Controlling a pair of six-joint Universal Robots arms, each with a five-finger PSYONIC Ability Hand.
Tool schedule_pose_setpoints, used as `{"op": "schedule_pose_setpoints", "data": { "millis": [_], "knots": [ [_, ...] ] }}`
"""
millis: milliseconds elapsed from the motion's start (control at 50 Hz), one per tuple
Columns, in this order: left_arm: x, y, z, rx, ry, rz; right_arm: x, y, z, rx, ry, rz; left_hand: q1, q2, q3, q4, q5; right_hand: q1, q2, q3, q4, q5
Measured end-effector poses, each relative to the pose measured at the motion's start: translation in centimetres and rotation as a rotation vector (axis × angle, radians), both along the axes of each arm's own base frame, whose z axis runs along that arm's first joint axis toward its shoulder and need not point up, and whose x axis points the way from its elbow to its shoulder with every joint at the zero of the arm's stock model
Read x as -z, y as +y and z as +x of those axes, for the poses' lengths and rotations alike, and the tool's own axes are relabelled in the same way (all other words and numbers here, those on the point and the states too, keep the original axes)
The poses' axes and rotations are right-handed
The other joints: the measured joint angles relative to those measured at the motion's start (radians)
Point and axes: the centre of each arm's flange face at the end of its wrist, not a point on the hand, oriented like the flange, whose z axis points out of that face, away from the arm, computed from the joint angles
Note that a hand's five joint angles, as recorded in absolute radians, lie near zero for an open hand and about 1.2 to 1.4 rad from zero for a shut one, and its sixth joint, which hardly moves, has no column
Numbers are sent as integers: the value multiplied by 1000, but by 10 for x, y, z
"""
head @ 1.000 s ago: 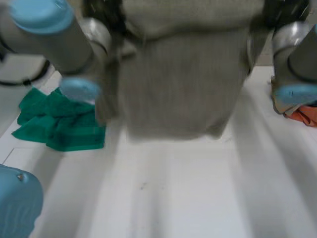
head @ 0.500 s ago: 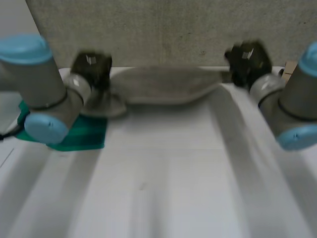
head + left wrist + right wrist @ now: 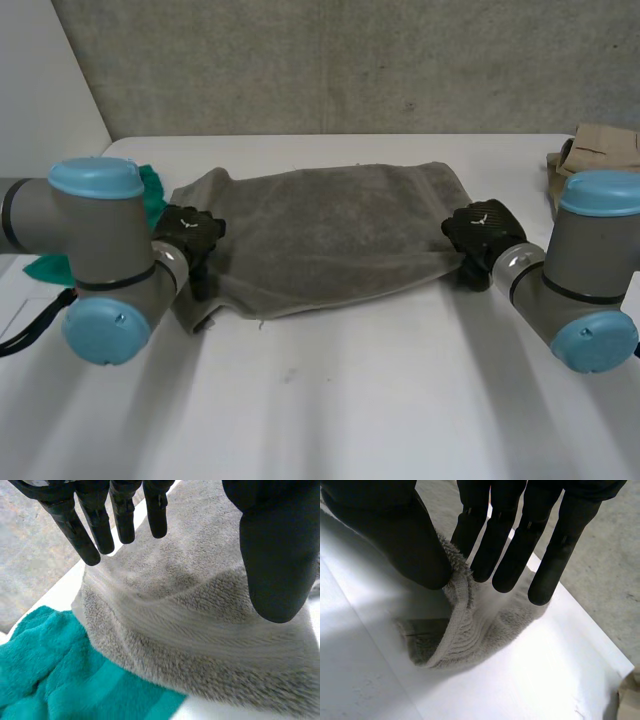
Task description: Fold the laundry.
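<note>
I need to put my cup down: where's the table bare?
The widest bare patch of the white table lies on the robot's side of the grey terry towel, between the arms. A narrow strip behind it, by the wall. Crowded: left hand beside the green towel, right hand near the tan cloth pile.

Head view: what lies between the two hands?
The grey towel, spread on the white table, spans the stretch from left hand to right hand in the head view.

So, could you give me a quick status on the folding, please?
Left hand open over grey towel, left end. Right hand pinching its right corner. Towel spread on table. Green cloth against its left end.
</note>
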Motion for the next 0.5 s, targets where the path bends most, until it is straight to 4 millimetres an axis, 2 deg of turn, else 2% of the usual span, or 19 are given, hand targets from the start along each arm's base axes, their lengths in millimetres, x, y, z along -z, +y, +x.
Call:
{"op": "schedule_pose_setpoints", "data": {
  "millis": [60,160,280,340,500],
  "knots": [
    [-2,13,4,-21,-14,0,0,-2,-2,14,2,-3,20,17,17,19,22,0,0,0,0,0],
    [-4,37,13,-51,-28,21,1,-3,-3,21,10,-6,351,325,325,337,341,0,0,0,0,0],
    [3,53,15,-30,-11,85,1,-1,-1,14,14,-8,317,314,313,317,323,0,0,0,0,0],
    [11,53,15,-26,-2,122,1,-1,0,11,14,-8,173,186,187,184,187,0,0,0,0,0],
    [31,33,16,-56,7,168,1,2,1,7,15,-5,177,180,182,180,183,0,0,0,0,0]
  ]
}}
